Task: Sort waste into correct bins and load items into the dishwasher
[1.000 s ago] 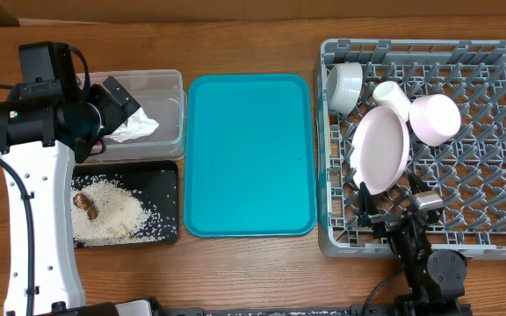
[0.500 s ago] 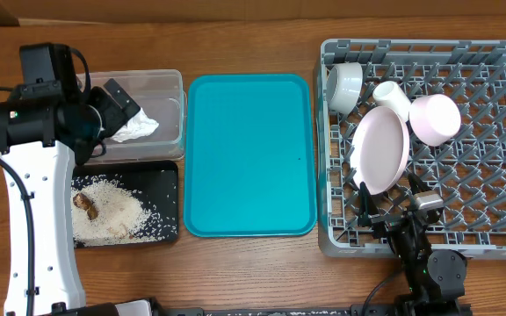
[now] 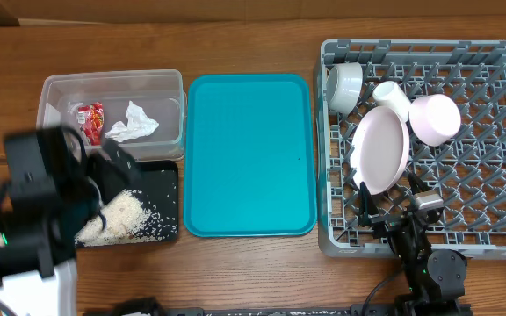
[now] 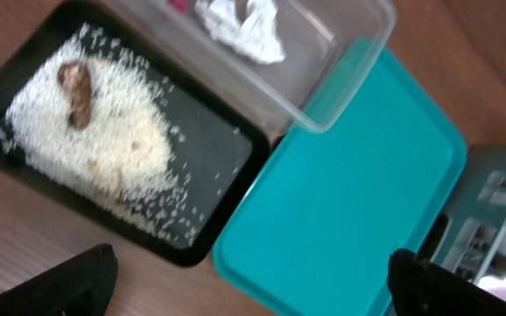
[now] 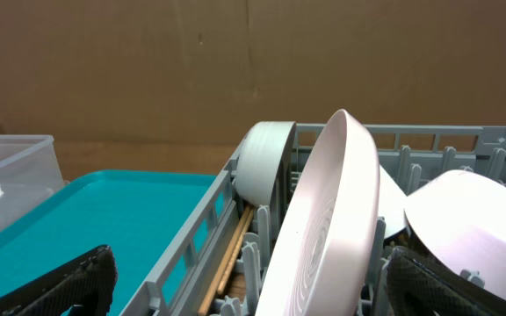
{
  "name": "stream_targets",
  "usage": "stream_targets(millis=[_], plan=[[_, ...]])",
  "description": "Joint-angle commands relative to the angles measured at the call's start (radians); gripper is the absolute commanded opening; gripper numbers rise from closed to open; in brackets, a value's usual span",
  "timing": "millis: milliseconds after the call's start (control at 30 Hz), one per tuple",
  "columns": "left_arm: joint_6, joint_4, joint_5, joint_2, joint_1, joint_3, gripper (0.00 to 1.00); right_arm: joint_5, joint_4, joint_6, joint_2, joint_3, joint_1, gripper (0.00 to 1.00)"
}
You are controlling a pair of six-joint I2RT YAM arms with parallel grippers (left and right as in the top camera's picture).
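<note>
The clear tub [image 3: 167,81] holds the red wrapper [image 3: 89,121] and the crumpled napkin [image 3: 132,123]. In front of it, the black tray [image 3: 163,180] carries loose rice [image 4: 112,140] and a brown lump [image 4: 75,90]. My left gripper [image 3: 111,175] hovers blurred over that tray, open and empty [image 4: 253,303]. In the grey dish rack [image 3: 499,230] the pink plate [image 3: 380,147] stands on edge, with the grey-white bowl [image 3: 345,85], cup [image 3: 392,95] and pink bowl [image 3: 435,118] behind it. My right gripper [image 3: 392,204] sits open at the rack's front, its fingers either side of the plate [image 5: 323,228] and apart from it.
A flat teal tray [image 3: 250,154] lies between the bins and the rack. The left arm's body covers the black tray's left end in the overhead view. A cardboard wall rises behind the table in the right wrist view.
The left arm has swung from above the clear tub toward the table's front, over the black tray, uncovering the wrapper and napkin. The right arm has not moved.
</note>
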Motion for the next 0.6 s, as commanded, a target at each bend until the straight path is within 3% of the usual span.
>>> stream_targets(millis=[0, 567], plan=[[0.019, 0.08, -0.02, -0.126, -0.002, -0.172, 1.0, 0.006, 0.004, 0.005, -0.013, -0.011, -0.008, 1.0], [0.019, 0.94, 0.055, -0.658, -0.002, -0.934, 1.0, 0.006, 0.004, 0.005, -0.013, -0.011, -0.007, 1.0]])
